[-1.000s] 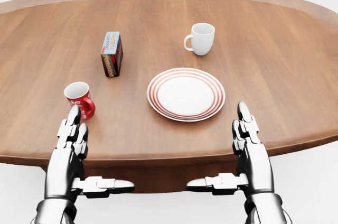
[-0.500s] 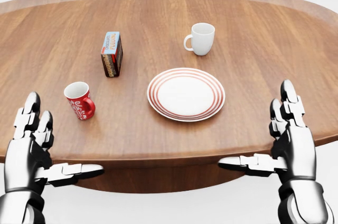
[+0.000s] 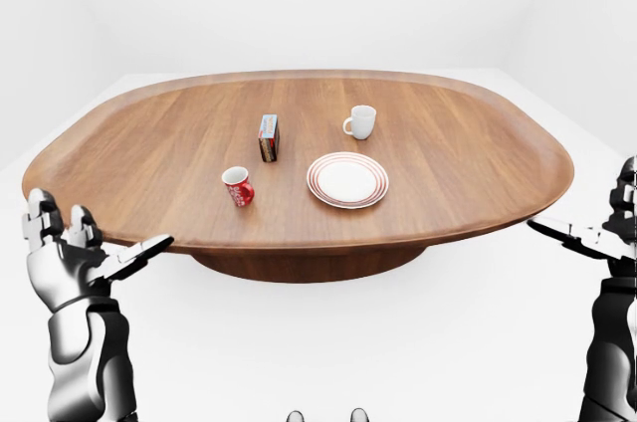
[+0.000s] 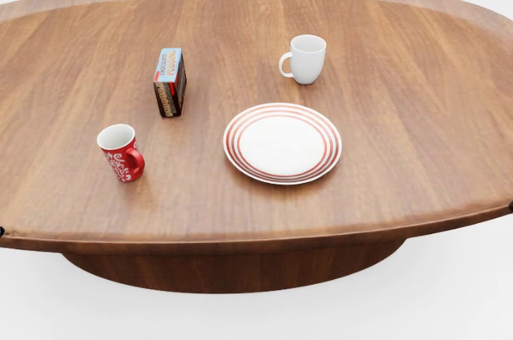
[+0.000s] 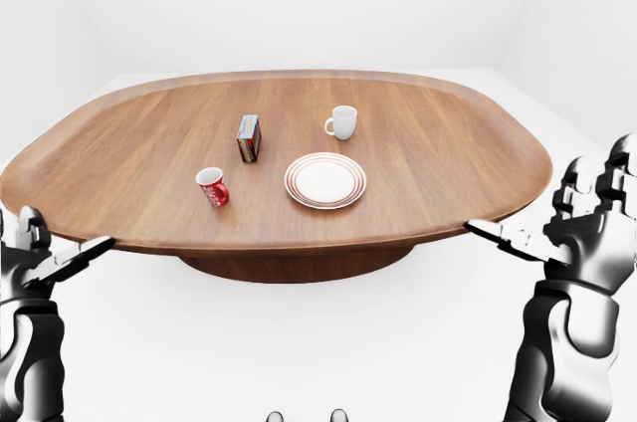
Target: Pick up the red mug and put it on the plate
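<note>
The red mug (image 4: pixel 120 151) with a white pattern stands upright on the wooden table (image 4: pixel 385 163), left of centre in the head view, handle to the right. The white plate (image 4: pixel 282 143) with red rings lies to its right, with nothing on it. Both hands are outside the head view. In the left-eye view my left hand (image 3: pixel 100 231) is held open, off the table's left edge and below its rim. My right hand (image 5: pixel 542 205) shows in the right-eye view, open, beyond the table's right edge. Neither hand holds or touches anything.
A white mug (image 4: pixel 304 58) stands above the plate in the head view. A small upright box (image 4: pixel 170 82) is above and right of the red mug. White floor surrounds the oval table, which rests on a central pedestal (image 3: pixel 309 263).
Both open hands have swung outward, away from each other, and dropped out of the head view. The mugs, plate and box have not moved.
</note>
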### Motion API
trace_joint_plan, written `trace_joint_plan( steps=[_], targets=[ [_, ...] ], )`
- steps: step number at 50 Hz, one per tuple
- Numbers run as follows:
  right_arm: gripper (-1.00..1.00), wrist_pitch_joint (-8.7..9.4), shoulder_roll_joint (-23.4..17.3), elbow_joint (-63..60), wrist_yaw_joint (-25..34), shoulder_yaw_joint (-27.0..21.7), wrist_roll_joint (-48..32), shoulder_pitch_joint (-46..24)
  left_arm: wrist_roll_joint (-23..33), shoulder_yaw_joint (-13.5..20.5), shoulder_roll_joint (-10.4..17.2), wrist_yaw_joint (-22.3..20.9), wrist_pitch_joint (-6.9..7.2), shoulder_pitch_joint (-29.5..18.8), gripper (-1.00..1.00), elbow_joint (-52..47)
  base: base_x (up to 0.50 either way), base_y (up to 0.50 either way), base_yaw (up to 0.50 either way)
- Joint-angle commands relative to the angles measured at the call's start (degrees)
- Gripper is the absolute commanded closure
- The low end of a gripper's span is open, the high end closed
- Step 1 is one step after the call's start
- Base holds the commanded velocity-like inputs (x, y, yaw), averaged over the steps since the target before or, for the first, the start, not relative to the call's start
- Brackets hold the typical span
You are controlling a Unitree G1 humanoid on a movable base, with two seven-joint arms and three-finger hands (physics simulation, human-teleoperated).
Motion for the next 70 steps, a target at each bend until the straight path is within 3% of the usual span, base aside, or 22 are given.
trace_joint_plan(
  steps=[1, 17, 56, 70],
  targets=[
    [-1.0, 0.0, -2.52, 1.37, -0.24, -5.57, 3.41, 0.76, -4.94, 5.29, 1.92, 4.29, 0.0, 0.81, -1.0, 0.5, 0.0, 0.0, 0.0],
    [-1.0, 0.0, -2.47, 1.29, -0.47, -4.12, 1.97, 0.94, -4.4, 5.24, 2.0, 4.89, -0.12, 1.21, -1.0, 0.78, 0.04, 0.0, 0.0],
    [-1.0, 0.0, -1.82, 0.36, 0.64, -4.17, 1.14, 0.88, -3.77, 5.03, 1.52, 4.96, -0.01, 1.27, -1.0, -0.08, 0.33, 0.0, 0.0],
    [-1.0, 0.0, -1.79, 1.19, 1.08, -3.94, 0.82, 0.76, -3.66, 4.81, 1.5, 4.86, -0.65, 1.27, -1.0, 0.53, 0.33, 0.0, 0.0]
  ],
)
